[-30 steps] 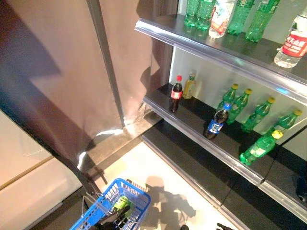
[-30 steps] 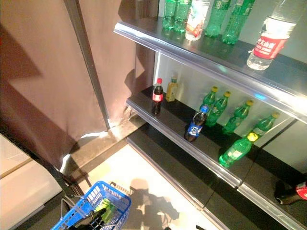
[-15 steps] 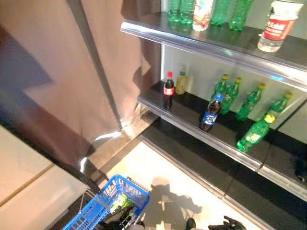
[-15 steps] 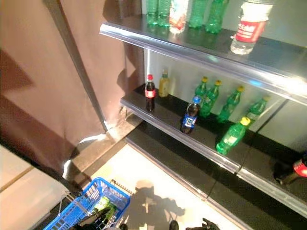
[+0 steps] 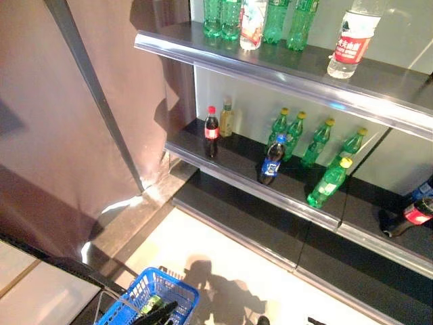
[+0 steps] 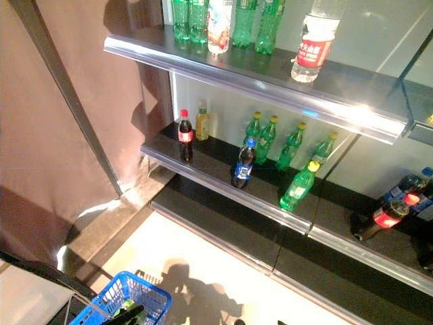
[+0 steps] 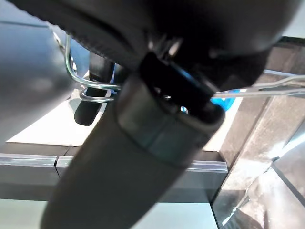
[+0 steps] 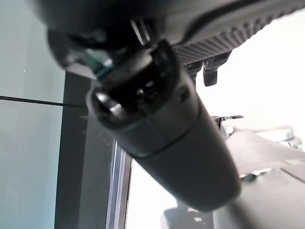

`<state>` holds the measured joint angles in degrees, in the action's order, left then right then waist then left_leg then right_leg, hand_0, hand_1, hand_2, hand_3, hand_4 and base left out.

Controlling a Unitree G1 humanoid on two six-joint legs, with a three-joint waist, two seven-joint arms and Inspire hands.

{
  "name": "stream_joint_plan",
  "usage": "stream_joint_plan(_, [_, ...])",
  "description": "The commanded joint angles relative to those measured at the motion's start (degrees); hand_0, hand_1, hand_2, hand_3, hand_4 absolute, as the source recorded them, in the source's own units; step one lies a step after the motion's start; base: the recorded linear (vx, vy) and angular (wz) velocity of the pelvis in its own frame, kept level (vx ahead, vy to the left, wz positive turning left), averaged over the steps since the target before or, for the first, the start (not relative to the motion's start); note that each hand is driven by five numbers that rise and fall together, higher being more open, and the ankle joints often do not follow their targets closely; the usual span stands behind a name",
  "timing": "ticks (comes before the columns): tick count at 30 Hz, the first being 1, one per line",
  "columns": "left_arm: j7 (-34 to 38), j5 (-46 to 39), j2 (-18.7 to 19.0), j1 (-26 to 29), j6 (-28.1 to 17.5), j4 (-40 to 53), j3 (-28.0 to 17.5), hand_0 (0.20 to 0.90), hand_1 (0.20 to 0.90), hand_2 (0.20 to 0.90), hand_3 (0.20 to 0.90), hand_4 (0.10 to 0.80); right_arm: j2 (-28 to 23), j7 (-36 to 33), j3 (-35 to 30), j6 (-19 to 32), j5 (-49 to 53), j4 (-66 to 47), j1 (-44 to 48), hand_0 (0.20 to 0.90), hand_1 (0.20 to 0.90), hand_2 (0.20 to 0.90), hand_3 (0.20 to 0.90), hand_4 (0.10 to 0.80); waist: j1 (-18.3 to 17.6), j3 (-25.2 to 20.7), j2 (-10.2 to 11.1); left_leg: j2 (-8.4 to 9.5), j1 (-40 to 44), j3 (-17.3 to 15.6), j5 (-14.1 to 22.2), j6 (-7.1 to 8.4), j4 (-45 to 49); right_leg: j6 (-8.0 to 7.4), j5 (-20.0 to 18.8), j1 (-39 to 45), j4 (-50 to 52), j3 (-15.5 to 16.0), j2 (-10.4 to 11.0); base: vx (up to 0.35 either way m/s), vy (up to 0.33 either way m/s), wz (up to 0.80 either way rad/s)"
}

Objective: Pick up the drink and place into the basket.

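Blue wire basket [image 5: 150,303] low at lower left, wire handle [image 7: 90,90] caught under curled fingers [image 7: 97,71] of left hand [image 5: 157,314]. Green drink bottle [image 5: 151,302] lying inside basket, just beside those fingers, long axis roughly level; cap end not readable. Right hand [image 8: 162,124] seen only in its wrist view; fingers fully open. Shelf [image 5: 237,172] above carrying upright cola bottle [image 5: 212,132], blue-label bottle [image 5: 271,160], green bottles [image 5: 318,143].
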<state>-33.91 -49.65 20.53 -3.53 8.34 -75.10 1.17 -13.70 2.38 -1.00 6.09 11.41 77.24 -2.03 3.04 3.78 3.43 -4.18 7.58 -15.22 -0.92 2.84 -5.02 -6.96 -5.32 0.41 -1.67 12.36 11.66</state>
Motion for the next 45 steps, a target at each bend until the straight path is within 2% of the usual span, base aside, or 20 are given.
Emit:
stream_joint_plan(1, [-9.2, 2.3, -5.2, 8.4, -0.7, 5.2, 0.5, 0.3, 0.3, 0.3, 0.2, 0.1, -2.9, -0.1, 0.6, 1.2, 0.4, 0.8, 4.5, 0.9, 0.9, 0.9, 0.9, 0.8, -1.1, 0.8, -3.5, -1.39, -2.3, 4.2, -0.5, -0.04, 0.6, -1.8, 3.0, 3.7, 3.7, 1.1, 2.2, -0.006, -0.032, -0.02])
stream_joint_plan(15, [-9.6, 5.0, -6.1, 7.4, -0.7, 4.0, 1.0, 0.3, 0.3, 0.3, 0.2, 0.1, -2.7, 0.2, 1.1, 0.9, -0.6, 1.0, 4.2, 0.9, 0.9, 0.9, 0.9, 0.8, -0.7, 0.3, -3.1, -2.31, -0.7, 4.9, -0.4, 0.76, 0.2, -1.33, 3.2, 6.2, 1.8, 2.0, 1.1, 0.019, -0.018, 0.03])
stream_joint_plan(20, [-8.5, 3.9, -5.8, 7.5, -0.3, 4.5, 0.3, 0.3, 0.3, 0.3, 0.2, 0.1, -3.4, 0.4, 1.0, -0.2, -1.2, 0.8, 3.8, 0.9, 0.9, 0.9, 0.9, 0.8, -0.7, 1.5, -3.2, -3.38, 0.0, 4.2, -0.8, 1.3, 0.5, -1.31, 3.3, 6.5, 2.6, 2.7, 1.3, 0.077, -0.023, -0.01])
stream_joint_plan(23, [-8.4, 3.7, -5.6, 6.3, -0.8, 4.2, 0.3, 0.3, 0.3, 0.3, 0.2, 0.1, -3.6, 0.6, 0.9, 0.4, -2.8, 1.6, 2.7, 0.9, 0.9, 0.9, 0.9, 0.8, -1.1, 1.8, -3.1, -3.71, -0.6, 4.0, -0.9, 1.49, 0.0, -1.47, 2.2, 6.2, 0.5, 2.1, 0.9, 0.151, -0.026, 0.01])
stream_joint_plan(26, [-8.0, 1.7, -5.7, 6.8, -1.4, 4.3, 0.6, 0.3, 0.3, 0.3, 0.2, 0.1, -4.0, 0.2, 1.6, 0.2, -2.5, 1.7, 3.3, 0.9, 0.9, 0.9, 0.9, 0.8, -1.2, 2.9, -3.4, -4.22, -3.5, 3.9, -1.7, 1.85, 0.0, -1.42, 1.1, 3.1, -0.1, 1.8, 0.9, -0.112, 0.007, -0.05])
stream_joint_plan(29, [-7.1, -2.9, -6.5, 12.0, -3.5, 4.3, 1.8, 0.3, 0.3, 0.3, 0.2, 0.1, -4.9, -1.3, 3.0, 1.0, -0.3, 1.1, 8.3, 0.9, 0.9, 0.9, 0.9, 0.8, -0.9, 7.9, -4.0, -3.86, -11.3, 5.2, -3.8, 1.93, 0.0, -1.4, -1.2, -4.6, -0.3, 1.8, 1.0, -0.403, 0.016, -0.06])
stream_joint_plan(32, [-7.1, -5.2, -6.4, 15.9, -4.7, 4.1, 2.3, 0.3, 0.3, 0.3, 0.2, 0.1, -5.7, -1.6, 3.2, 1.1, 1.4, 0.3, 12.0, 0.9, 0.9, 0.9, 0.9, 0.8, -1.1, 12.0, -3.9, -3.56, -17.4, 6.0, -4.8, 1.74, 4.0, -0.72, -0.4, -11.0, 5.2, 0.6, 1.1, -0.254, 0.006, 0.0])
stream_joint_plan(34, [-6.5, -7.0, -5.9, 17.5, -5.0, 4.8, 3.1, 0.3, 0.3, 0.3, 0.2, 0.1, -6.5, -1.7, 3.6, 2.0, 2.8, -0.6, 13.1, 0.9, 0.9, 0.9, 0.9, 0.8, -1.5, 14.7, -3.7, -3.63, -23.3, 8.0, -3.9, 1.94, 11.7, 0.03, 1.2, -16.2, 11.8, -0.6, 1.3, -0.222, -0.01, -0.02])
stream_joint_plan(37, [-5.7, -8.9, -5.2, 18.1, -4.8, 6.6, 3.7, 0.3, 0.3, 0.3, 0.2, 0.1, -7.2, -1.4, 4.2, 3.7, 5.0, -2.6, 14.0, 0.9, 0.9, 0.9, 0.9, 0.8, -1.7, 16.1, -3.4, -3.8, -28.3, 9.5, -1.8, 2.05, 18.4, 0.45, 3.4, -20.6, 17.4, -1.9, 2.0, -0.146, 0.002, -0.02])
stream_joint_plan(39, [-5.4, -10.8, -4.6, 18.8, -5.0, 8.0, 4.1, 0.3, 0.3, 0.3, 0.2, 0.1, -7.7, -1.6, 4.4, 7.2, 7.3, -4.3, 14.9, 0.9, 0.9, 0.9, 0.9, 0.8, -1.7, 16.6, -2.9, -3.85, -32.2, 10.1, 1.1, 1.72, 24.1, 0.65, 5.6, -24.8, 22.6, -2.8, 2.6, -0.142, 0.004, -0.25])
stream_joint_plan(43, [-4.4, -12.9, -4.5, 19.0, -5.2, 10.1, 4.9, 0.3, 0.3, 0.3, 0.2, 0.1, -7.4, -0.4, 4.9, 11.9, 11.7, -8.4, 16.3, 0.9, 0.9, 0.9, 0.9, 0.8, -1.6, 16.6, -2.3, -4.1, -36.2, 11.6, 4.2, 1.28, 30.3, 1.28, 7.7, -29.1, 28.6, -4.0, 3.1, -0.07, 0.007, -0.22])
stream_joint_plan(45, [-3.9, -13.4, -4.2, 18.7, -5.2, 11.3, 5.1, 0.3, 0.3, 0.3, 0.2, 0.1, -7.2, 0.3, 6.0, 13.7, 12.6, -12.4, 16.9, 0.9, 0.9, 0.9, 0.9, 0.8, -1.4, 16.5, -2.0, -4.09, -36.8, 11.9, 4.5, 1.02, 30.6, 1.21, 8.0, -30.5, 29.9, -4.6, 3.1, -0.054, -0.007, -0.02])
